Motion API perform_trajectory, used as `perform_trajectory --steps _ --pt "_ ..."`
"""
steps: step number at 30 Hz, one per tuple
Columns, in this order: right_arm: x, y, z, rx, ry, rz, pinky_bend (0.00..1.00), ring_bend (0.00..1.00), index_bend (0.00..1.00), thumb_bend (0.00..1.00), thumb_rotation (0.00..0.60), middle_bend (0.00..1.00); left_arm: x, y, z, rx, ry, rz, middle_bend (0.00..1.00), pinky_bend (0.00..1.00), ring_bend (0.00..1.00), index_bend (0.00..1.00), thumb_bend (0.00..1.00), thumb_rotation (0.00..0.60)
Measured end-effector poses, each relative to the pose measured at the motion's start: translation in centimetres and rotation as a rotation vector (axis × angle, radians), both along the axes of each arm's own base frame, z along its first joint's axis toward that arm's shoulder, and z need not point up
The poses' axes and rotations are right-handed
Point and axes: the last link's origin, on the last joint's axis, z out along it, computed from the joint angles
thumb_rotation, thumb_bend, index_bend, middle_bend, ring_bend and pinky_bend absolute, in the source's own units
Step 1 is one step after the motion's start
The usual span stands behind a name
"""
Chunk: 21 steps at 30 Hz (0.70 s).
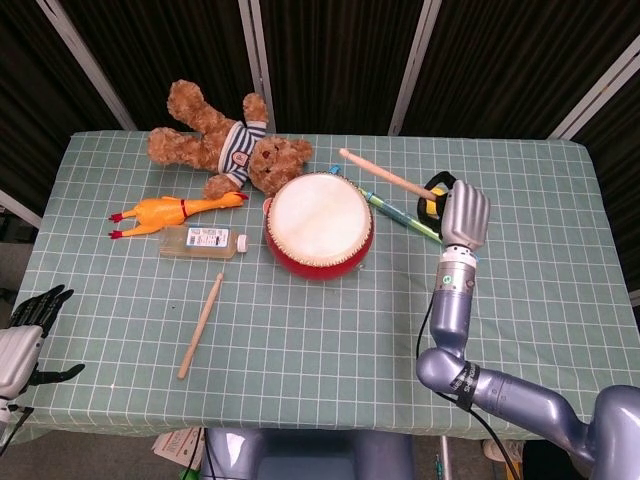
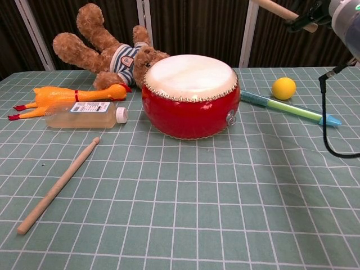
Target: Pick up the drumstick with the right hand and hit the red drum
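Observation:
The red drum (image 1: 319,226) (image 2: 190,95) with its pale skin sits at the table's middle. My right hand (image 1: 465,215) grips a wooden drumstick (image 1: 386,176) (image 2: 277,8), raised high to the right of the drum, its tip pointing up and left, clear of the skin. In the chest view the wrist, black fingers and part of the drumstick show at the top right corner. A second drumstick (image 1: 201,325) (image 2: 58,186) lies on the cloth at the front left. My left hand (image 1: 30,315) hangs off the table's left edge, fingers apart, holding nothing.
A teddy bear (image 1: 228,140) lies behind the drum. A rubber chicken (image 1: 170,211) and a clear bottle (image 1: 203,242) are to its left. A yellow ball (image 2: 284,88) and a green-blue pen (image 2: 289,108) lie to the right. A black cable (image 2: 326,118) hangs from my right arm.

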Motion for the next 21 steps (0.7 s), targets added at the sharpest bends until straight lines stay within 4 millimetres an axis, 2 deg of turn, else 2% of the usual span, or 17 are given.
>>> perform_trajectory --steps 6,11,13,15,21 --pt "-2.4 -0.3 -2.4 0.009 0.449 0.069 1.0 1.0 1.0 0.55 0.6 1.0 0.0 0.0 0.0 0.001 -0.003 0.005 0.0 0.0 0.0 0.0 0.02 0.6" --pt "-4.3 0.2 -5.1 0.044 0.969 0.175 1.0 1.0 1.0 0.55 0.6 1.0 -0.1 0.0 0.1 0.001 -0.008 0.01 0.0 0.0 0.0 0.0 0.02 0.6" --pt "-4.3 0.5 -5.9 0.057 1.024 0.2 1.0 1.0 1.0 0.55 0.6 1.0 -0.1 0.0 0.1 0.0 -0.008 0.011 0.0 0.0 0.0 0.0 0.02 0.6" --pt "-4.0 0.5 -6.1 0.059 1.007 0.206 1.0 1.0 1.0 0.55 0.6 1.0 0.0 0.0 0.1 0.0 -0.008 0.011 0.0 0.0 0.0 0.0 0.02 0.6" --pt "-1.9 -0.1 -4.6 -0.009 0.765 0.197 1.0 1.0 1.0 0.55 0.6 1.0 0.0 0.0 0.0 -0.003 -0.007 0.011 0.0 0.0 0.0 0.0 0.02 0.6"
